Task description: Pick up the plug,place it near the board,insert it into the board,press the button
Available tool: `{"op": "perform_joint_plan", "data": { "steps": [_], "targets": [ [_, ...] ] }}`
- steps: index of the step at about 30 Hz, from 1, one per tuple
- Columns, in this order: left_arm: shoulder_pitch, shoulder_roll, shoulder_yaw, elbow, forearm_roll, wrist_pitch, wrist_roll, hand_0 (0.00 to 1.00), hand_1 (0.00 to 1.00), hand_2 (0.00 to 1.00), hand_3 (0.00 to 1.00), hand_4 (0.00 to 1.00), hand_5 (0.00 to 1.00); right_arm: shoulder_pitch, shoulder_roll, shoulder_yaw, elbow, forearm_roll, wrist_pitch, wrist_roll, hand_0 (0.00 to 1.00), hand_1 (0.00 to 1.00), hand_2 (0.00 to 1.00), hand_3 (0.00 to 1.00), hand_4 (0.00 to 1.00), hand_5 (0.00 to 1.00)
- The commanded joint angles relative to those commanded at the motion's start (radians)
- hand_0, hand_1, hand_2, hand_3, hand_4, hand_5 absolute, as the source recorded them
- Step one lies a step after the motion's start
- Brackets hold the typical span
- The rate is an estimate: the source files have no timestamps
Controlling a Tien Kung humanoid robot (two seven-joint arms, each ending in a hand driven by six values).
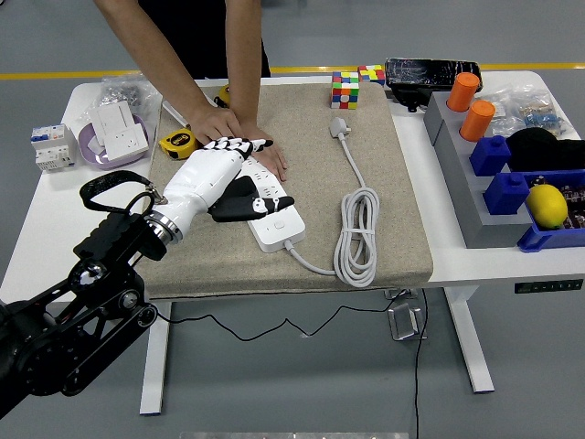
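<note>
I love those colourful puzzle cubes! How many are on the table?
2. One puzzle cube stands at the far edge of the beige mat. A second puzzle cube sits just behind it to the right, partly hidden. More could be hidden among the clutter.

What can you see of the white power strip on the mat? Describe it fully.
The power strip is a long white plastic bar with rows of sockets, lying flat and diagonal on the beige mat. A person's hands press its far end; the robot's left hand covers its middle. Its white cable lies coiled alongside.

White table [55, 229], grey floor [302, 384]
</note>
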Motion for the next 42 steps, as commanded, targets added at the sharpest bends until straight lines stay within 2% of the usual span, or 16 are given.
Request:
{"op": "perform_joint_plan", "data": {
  "steps": [5,6,9,11,12,17,18,23,24,29,30,34,42],
  "targets": [
    [0.017,0.019,-0.001,-0.067,0.022,-0.089,0.025,0.360,0.296,0.339,0.861,0.878,0.408,0.000,-0.001,0.001,0.000,-0.001,-0.001,0.000,0.872,0.799,0.764,0.779,0.998,0.850],
    [0.018,0.020,-0.001,-0.070,0.025,-0.103,0.027,0.210,0.116,0.202,0.860,0.755,0.291,0.000,-0.002,0.001,0.000,-0.001,-0.001,0.000,0.871,0.799,0.764,0.779,0.998,0.850],
    [0.019,0.019,0.000,-0.072,0.047,-0.188,0.048,0.210,0.116,0.202,0.860,0.755,0.291,0.001,-0.002,0.001,0.001,-0.002,-0.001,0.000,0.871,0.799,0.764,0.779,0.998,0.850],
    [0.016,0.017,0.002,-0.068,0.058,-0.226,0.059,0.210,0.116,0.202,0.860,0.755,0.291,0.001,-0.003,0.000,0.001,-0.002,-0.001,-0.001,0.871,0.799,0.764,0.779,0.998,0.850],
    [0.013,0.015,0.004,-0.065,0.071,-0.251,0.066,0.169,0.057,0.155,0.824,0.555,0.194,0.002,-0.003,-0.002,0.001,-0.001,-0.001,-0.001,0.871,0.799,0.764,0.779,0.998,0.850],
    [-0.003,0.007,0.013,-0.048,0.111,-0.355,0.100,0.169,0.057,0.155,0.824,0.555,0.194,0.003,-0.005,-0.003,0.001,0.000,-0.001,-0.001,0.871,0.799,0.764,0.779,0.998,0.850],
    [-0.009,0.005,0.019,-0.043,0.113,-0.385,0.111,0.153,0.051,0.150,0.879,0.513,0.133,0.003,-0.006,-0.004,0.001,0.000,-0.001,-0.001,0.872,0.798,0.764,0.778,0.998,0.850],
    [-0.033,-0.005,0.039,-0.030,0.109,-0.488,0.147,0.153,0.051,0.150,0.879,0.513,0.133,0.004,-0.006,-0.008,0.001,0.001,-0.001,-0.001,0.872,0.798,0.764,0.778,0.998,0.850],
    [-0.038,-0.008,0.043,-0.028,0.102,-0.507,0.152,0.145,0.051,0.147,0.918,0.512,0.112,0.004,-0.006,-0.007,0.002,0.000,-0.001,-0.001,0.871,0.798,0.764,0.778,0.998,0.850],
    [-0.064,-0.015,0.067,-0.009,0.030,-0.527,0.150,0.145,0.051,0.147,0.918,0.512,0.112,0.006,-0.007,-0.009,0.002,0.000,-0.001,-0.001,0.871,0.798,0.764,0.778,0.998,0.850],
    [-0.075,-0.018,0.076,0.007,0.009,-0.529,0.145,0.142,0.053,0.147,0.938,0.523,0.025,0.007,-0.007,-0.010,0.002,0.001,-0.001,-0.001,0.871,0.798,0.764,0.778,0.998,0.849],
    [-0.103,-0.026,0.102,0.046,-0.073,-0.538,0.138,0.142,0.053,0.147,0.938,0.523,0.025,0.010,-0.008,-0.012,0.001,0.002,-0.001,-0.001,0.871,0.798,0.764,0.778,0.998,0.849],
    [-0.129,-0.046,0.129,0.115,-0.095,-0.514,0.127,0.142,0.053,0.148,0.945,0.545,0.002,0.012,-0.008,-0.012,0.001,0.003,-0.002,-0.001,0.871,0.798,0.764,0.778,0.998,0.848]
  ]
}}
